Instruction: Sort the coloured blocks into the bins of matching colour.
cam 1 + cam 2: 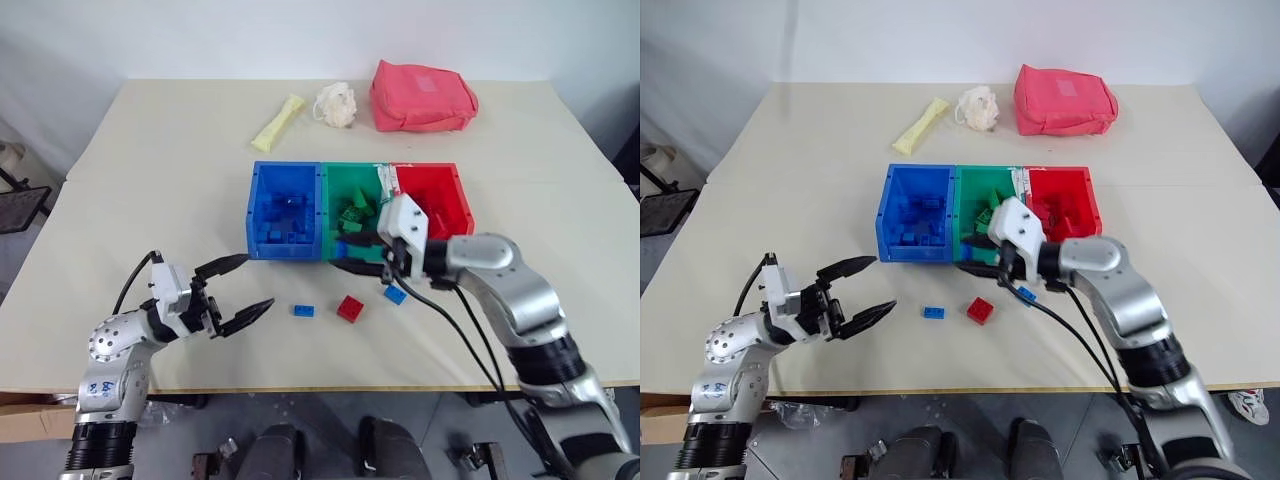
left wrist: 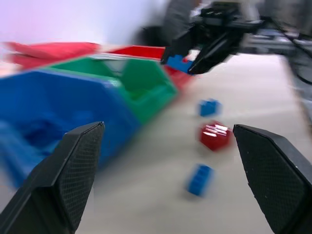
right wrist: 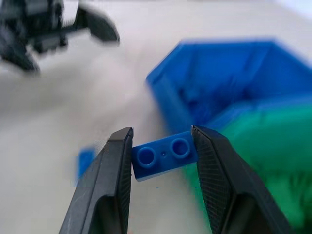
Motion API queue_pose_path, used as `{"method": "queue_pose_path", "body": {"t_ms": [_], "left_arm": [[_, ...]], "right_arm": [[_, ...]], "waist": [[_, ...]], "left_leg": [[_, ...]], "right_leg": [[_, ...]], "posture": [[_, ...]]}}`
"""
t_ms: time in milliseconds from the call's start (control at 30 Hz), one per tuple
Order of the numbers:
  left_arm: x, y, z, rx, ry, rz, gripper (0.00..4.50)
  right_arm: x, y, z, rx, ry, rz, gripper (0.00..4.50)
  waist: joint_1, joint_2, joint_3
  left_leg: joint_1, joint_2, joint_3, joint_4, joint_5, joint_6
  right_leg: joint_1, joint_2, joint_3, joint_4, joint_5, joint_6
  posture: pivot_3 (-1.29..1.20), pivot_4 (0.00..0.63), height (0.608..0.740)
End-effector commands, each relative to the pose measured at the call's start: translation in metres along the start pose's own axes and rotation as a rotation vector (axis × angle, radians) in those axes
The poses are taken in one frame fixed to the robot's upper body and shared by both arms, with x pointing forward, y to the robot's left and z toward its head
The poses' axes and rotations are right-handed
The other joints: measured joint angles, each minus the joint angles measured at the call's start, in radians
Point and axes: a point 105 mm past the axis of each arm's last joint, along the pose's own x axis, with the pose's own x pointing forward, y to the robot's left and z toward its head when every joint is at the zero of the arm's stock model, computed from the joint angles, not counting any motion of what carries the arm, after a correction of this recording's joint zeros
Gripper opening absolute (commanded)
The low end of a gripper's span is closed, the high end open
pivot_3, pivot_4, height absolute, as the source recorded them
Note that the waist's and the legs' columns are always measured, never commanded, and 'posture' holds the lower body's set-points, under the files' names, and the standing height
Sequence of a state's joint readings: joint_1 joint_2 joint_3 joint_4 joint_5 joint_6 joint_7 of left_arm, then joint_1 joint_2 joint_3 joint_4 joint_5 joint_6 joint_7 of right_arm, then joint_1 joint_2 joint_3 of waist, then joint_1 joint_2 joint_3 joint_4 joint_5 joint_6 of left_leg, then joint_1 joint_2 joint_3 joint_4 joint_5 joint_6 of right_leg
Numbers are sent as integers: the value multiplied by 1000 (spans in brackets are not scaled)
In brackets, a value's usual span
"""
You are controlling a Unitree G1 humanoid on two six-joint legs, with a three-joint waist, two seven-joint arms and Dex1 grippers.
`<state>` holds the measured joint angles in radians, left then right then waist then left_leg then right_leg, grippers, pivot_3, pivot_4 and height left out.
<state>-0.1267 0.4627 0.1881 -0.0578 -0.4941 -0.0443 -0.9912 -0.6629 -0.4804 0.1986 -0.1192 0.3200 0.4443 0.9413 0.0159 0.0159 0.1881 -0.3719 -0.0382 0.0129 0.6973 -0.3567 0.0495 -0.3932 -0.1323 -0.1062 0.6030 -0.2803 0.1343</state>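
Three joined bins stand mid-table: blue bin (image 1: 285, 248), green bin (image 1: 349, 176), red bin (image 1: 434, 173), each holding several bricks of its own colour. My right gripper (image 1: 345, 252) hovers at the front edge of the green bin, near the blue one, shut on a small blue brick (image 3: 163, 153). On the table in front of the bins lie a blue brick (image 1: 303, 310), a red brick (image 1: 350, 307) and another blue brick (image 1: 395, 294). My left gripper (image 1: 257, 281) is open and holds nothing, low over the table to the left of these loose bricks.
At the back of the table lie a pink fabric bag (image 1: 422, 97), a white puffy ball (image 1: 337, 104) and a yellow wrapper (image 1: 278, 121). The table's front edge (image 1: 330, 388) runs just below the loose bricks.
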Motion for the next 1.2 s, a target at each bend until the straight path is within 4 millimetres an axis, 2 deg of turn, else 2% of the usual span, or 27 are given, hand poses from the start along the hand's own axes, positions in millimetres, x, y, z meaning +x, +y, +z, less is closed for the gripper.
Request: {"method": "queue_pose_path", "body": {"t_ms": [33,100,200,300,467,500,600,800,933,1033,1067,1133,1200], "left_arm": [[0,15,3,40,1,100,4500],[2,19,2,44,2,129,4500],[3,22,2,45,1,140,4500],[5,21,3,55,-5,129,4500],[7,20,3,63,-13,103,4500],[8,20,3,67,-16,87,4500],[11,17,3,80,-21,14,4500],[11,-2,-8,66,22,-196,4500],[3,-12,-25,36,100,-362,4500],[4,-10,-26,26,99,-386,4500],[5,-8,-27,24,98,-391,4500],[7,-6,-27,24,96,-399,4500],[7,-5,-28,24,94,-403,4500]], "right_arm": [[22,-16,14,-48,-56,-29,1487],[40,-27,17,-43,-68,-56,1487],[54,-38,19,-49,-92,-103,1487],[64,-38,29,-46,-154,-99,2491],[59,-34,29,-66,-162,-76,4303],[54,-34,29,-74,-163,-73,4447],[38,-29,28,-101,-161,-56,4447],[0,0,14,-89,-104,72,4447],[-49,21,-16,-23,56,102,4447],[-69,29,-26,11,125,77,4447],[-85,33,-34,36,175,51,4447],[-105,38,-43,66,241,15,4447],[-117,40,-46,84,276,-18,4447]], "waist": [[-5,0,0],[-16,0,0],[-22,0,0],[-23,0,0],[-24,0,0],[-23,0,0],[-19,0,0],[-21,0,0],[-13,0,0],[-14,0,0],[-13,0,0],[-6,0,0],[-1,0,0]], "left_leg": [[0,0,0,0,0,0],[0,0,0,0,0,0],[0,0,0,0,0,0],[0,-1,-1,-1,0,0],[0,-1,-2,-1,0,0],[0,-1,-2,0,0,0],[0,-1,-2,0,0,0],[0,-1,-2,-1,0,0],[0,0,-1,0,0,0],[0,-1,1,0,0,0],[0,-1,1,0,0,0],[0,0,0,0,0,0],[0,1,1,0,0,0]], "right_leg": [[0,0,-1,1,0,0],[-1,1,-2,2,0,0],[-1,1,-3,4,0,0],[-2,1,-3,6,0,0],[-2,1,-3,6,0,0],[-2,1,-3,6,0,0],[-2,1,-3,6,0,0],[-1,1,-3,4,0,0],[0,1,-4,3,0,0],[1,0,-3,-1,0,0],[1,0,-3,-1,0,0],[1,0,-3,-1,0,0],[1,-1,-2,-2,0,0]], "posture": [[0,150,740],[0,150,740],[0,150,740],[0,150,740],[0,150,740],[0,150,740],[0,150,740],[0,150,740],[0,150,740],[0,150,740],[0,150,740],[0,150,740],[0,150,740]]}}
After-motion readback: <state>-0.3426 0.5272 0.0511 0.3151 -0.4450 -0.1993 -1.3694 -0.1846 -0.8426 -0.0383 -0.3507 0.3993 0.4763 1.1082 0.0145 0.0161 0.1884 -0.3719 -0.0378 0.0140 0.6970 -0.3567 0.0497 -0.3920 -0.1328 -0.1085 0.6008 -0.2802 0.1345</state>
